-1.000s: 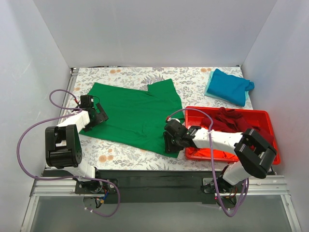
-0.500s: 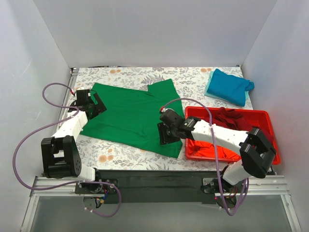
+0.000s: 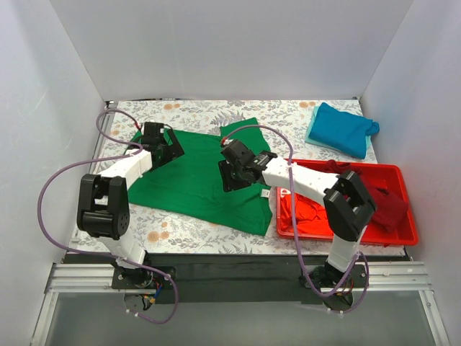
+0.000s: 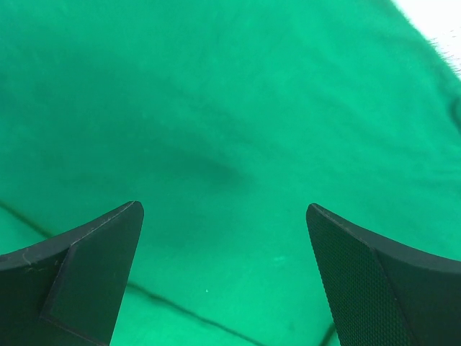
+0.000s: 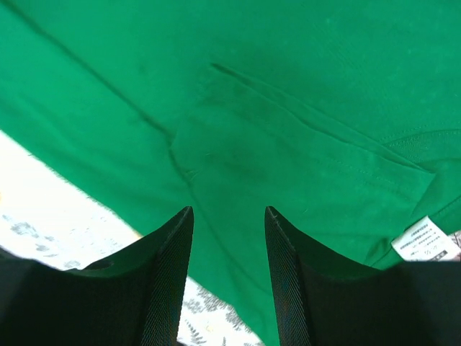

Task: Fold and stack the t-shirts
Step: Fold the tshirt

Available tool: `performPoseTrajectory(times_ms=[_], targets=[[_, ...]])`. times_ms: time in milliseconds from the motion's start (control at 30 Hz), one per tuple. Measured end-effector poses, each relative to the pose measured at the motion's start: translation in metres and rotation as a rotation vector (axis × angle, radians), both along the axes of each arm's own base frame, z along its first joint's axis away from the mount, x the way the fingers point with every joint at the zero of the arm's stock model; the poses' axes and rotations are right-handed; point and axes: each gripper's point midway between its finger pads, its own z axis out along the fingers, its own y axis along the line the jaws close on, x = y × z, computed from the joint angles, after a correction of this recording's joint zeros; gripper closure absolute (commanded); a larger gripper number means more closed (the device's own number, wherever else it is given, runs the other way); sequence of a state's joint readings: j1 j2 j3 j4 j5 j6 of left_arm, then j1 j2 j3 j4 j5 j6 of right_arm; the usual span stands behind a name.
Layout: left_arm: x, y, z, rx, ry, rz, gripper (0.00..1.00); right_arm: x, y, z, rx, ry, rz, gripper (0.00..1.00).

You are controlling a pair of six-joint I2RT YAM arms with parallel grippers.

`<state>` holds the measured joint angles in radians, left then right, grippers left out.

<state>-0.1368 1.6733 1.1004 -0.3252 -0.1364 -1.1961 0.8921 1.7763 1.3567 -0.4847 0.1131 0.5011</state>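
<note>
A: Where is the green t-shirt [image 3: 194, 184] laid?
B: Spread flat on the tabletop [image 3: 173, 229], just beside the red tray [image 3: 374, 166].
A: Pincers?
B: The left pincer [image 4: 223, 216] is released wide and the right pincer [image 5: 229, 216] half parted; nothing is grasped. Cloth edges should be pinched together, then lifted evenly.

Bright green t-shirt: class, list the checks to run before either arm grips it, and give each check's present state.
1. Bright green cotton t-shirt lying flat: not ok, a folded flap shows under the right gripper.
2. Left gripper jaws wide open and empty: ok.
3. Right gripper jaws apart and empty: ok.
4. Either gripper touching the cloth: cannot tell.
5. Folded teal blue t-shirt away from both arms: ok.
</note>
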Motion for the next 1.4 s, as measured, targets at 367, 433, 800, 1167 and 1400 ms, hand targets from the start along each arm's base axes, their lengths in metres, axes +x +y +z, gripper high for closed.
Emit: performPoseTrajectory(times_ms=[367, 433, 800, 1167, 1400], targets=[[-0.026, -0.002, -0.049, -0.054, 0.078, 0.055, 0.04, -0.001, -0.004, -0.047, -0.051, 0.048, 0.003, 0.51], [-0.026, -0.001, -0.049, -0.054, 0.062, 0.062, 0.04, -0.004, -0.007, -0.055, -0.059, 0.056, 0.003, 0.52], [-0.043, 0.010, -0.049, -0.051, 0.003, 0.131, 0.03, -0.014, -0.011, -0.073, -0.050, 0.074, 0.007, 0.54], [-0.091, 0.032, -0.051, -0.008, 0.033, 0.245, 0.02, -0.064, 0.004, -0.072, -0.021, 0.086, 0.067, 0.54], [-0.123, 0.039, -0.052, -0.016, 0.070, 0.304, 0.02, -0.088, 0.003, -0.073, -0.018, 0.101, 0.082, 0.54]])
